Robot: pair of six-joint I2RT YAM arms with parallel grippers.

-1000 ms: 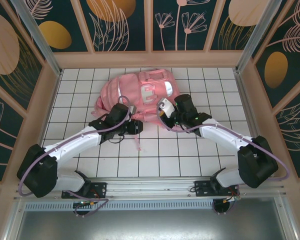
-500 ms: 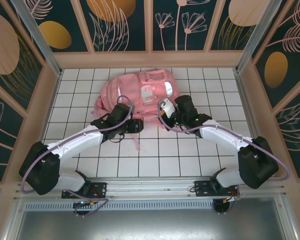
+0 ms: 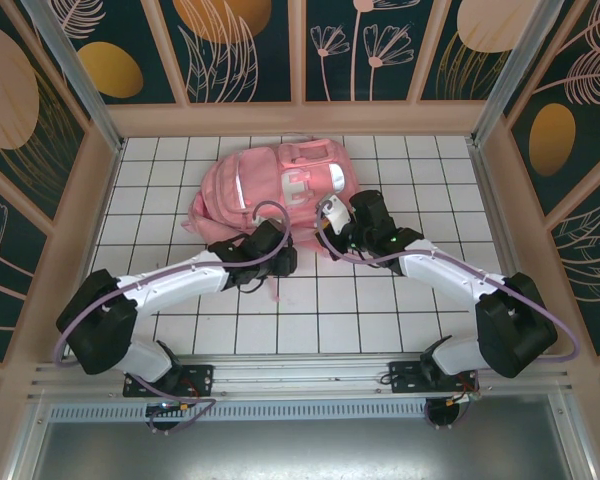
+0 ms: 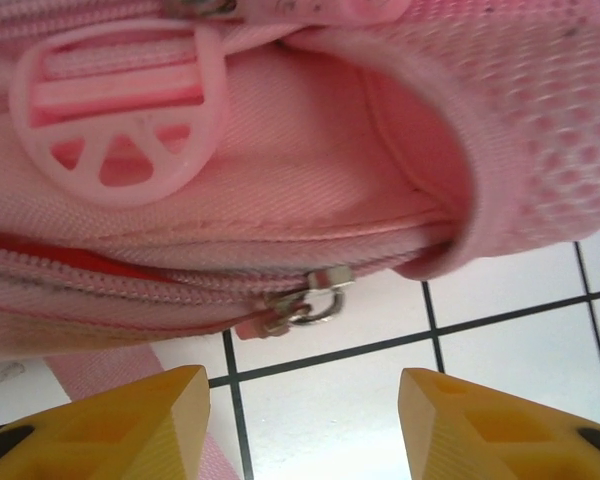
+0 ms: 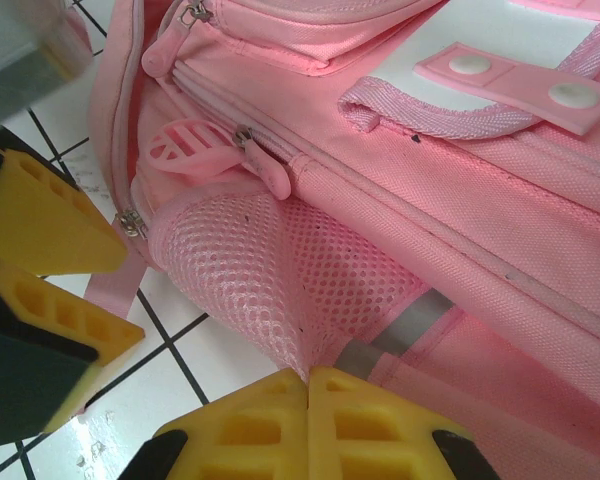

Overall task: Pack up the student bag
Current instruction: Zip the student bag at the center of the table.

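No words, brand names, numbers or labels can be read anywhere. The student bag, lying toward the far edge of the tiled table, shows plain pink fabric and white panels with no legible print. A round pink strap buckle on it has cut-out segments like a simple emblem, but carries no letters.

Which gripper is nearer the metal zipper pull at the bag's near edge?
Left. The left gripper sits open just short of the zipper pull, centred on it. The right gripper is farther along the student bag, shut on its mesh pocket.
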